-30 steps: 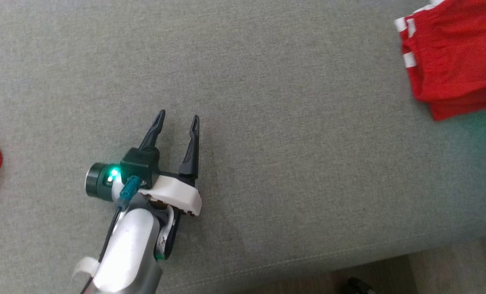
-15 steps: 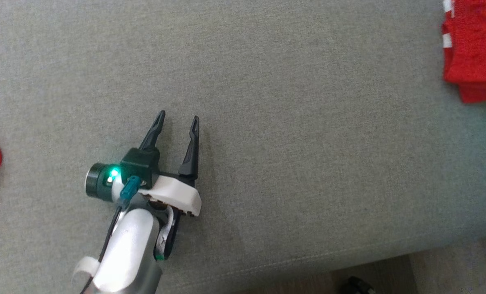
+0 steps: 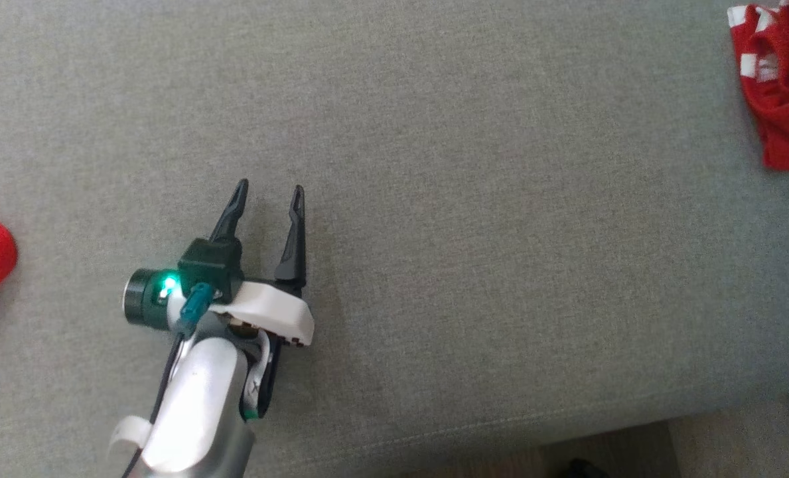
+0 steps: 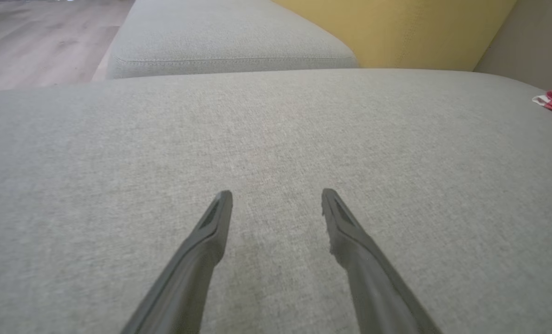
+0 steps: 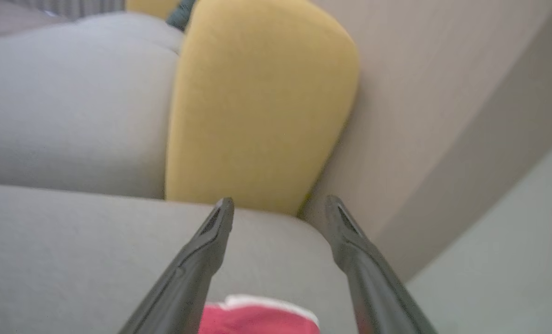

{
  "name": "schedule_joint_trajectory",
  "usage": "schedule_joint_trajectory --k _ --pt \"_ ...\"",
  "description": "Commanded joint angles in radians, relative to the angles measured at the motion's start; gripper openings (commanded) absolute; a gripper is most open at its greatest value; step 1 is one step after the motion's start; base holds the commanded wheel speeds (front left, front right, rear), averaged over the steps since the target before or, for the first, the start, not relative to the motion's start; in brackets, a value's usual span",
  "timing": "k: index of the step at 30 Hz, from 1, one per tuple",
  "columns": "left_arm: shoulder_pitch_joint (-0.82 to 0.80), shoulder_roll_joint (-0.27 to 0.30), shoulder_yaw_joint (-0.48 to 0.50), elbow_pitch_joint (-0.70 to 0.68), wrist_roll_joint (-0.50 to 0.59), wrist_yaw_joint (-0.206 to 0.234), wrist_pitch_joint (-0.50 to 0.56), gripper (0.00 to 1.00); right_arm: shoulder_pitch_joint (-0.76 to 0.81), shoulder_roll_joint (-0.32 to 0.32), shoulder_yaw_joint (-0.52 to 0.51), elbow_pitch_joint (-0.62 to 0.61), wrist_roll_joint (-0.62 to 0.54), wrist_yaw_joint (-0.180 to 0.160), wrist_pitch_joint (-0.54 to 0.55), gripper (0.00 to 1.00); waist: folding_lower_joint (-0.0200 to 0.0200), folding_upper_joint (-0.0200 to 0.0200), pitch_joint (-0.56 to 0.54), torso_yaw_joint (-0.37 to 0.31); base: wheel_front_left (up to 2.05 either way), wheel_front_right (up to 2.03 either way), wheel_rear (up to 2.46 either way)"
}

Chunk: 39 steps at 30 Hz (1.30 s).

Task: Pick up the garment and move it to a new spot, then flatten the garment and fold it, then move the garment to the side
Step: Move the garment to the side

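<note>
The red jersey [image 3: 782,99] lies at two o'clock on the sofa [image 3: 434,199], apparently set aside; left claw [image 3: 269,187] and right claw [image 5: 279,200] gape wide, empty; little remains.

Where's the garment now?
In the head view the garment lies bunched at the far upper right of the grey cushion, well away from the left end effector.

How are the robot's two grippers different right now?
The left gripper has bare grey sofa under it; the right gripper has the red garment showing low between its fingers, not gripped. Sofa stretches ahead of the left gripper; a yellow cushion stands ahead of the right gripper. Both have open jaws.
</note>
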Motion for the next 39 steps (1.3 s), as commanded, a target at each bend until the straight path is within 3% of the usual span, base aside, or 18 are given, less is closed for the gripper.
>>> schedule_joint_trajectory --k 1,6,12,23,30,39 --pt "-0.012 0.008 0.037 -0.036 -0.003 0.009 -0.005 1.0 0.017 0.028 -0.002 -0.06 -0.018 0.007 -0.013 1.0 0.0 0.0 -0.01 0.004 0.0 0.0 0.0" --pt "0.006 0.008 0.07 -0.05 -0.007 0.029 -0.005 1.0 0.168 0.215 -0.081 -0.32 -0.051 0.007 -0.013 1.0 0.0 0.0 -0.056 0.035 0.0 0.0 0.0" --pt "0.03 0.008 0.09 -0.05 -0.016 0.045 -0.005 1.0 0.347 0.356 -0.074 -0.459 -0.01 0.007 -0.013 1.0 0.0 0.0 -0.107 0.092 0.0 0.0 0.0" --pt "0.094 0.008 0.114 -0.022 0.01 0.048 -0.005 1.0 0.629 0.444 -0.09 -0.52 -0.002 0.007 -0.013 1.0 0.0 0.0 -0.198 0.149 0.0 0.0 0.0" --pt "0.141 0.008 0.147 -0.012 0.017 0.051 -0.005 1.0 0.724 0.459 -0.09 -0.562 -0.015 0.007 -0.013 1.0 0.0 0.0 -0.263 0.146 0.0 0.0 0.0" --pt "0.192 0.008 0.185 -0.022 0.017 0.048 -0.005 1.0 0.791 0.46 -0.06 -0.6 0.053 0.007 -0.013 1.0 0.0 0.0 -0.32 0.134 0.0 0.0 0.0"
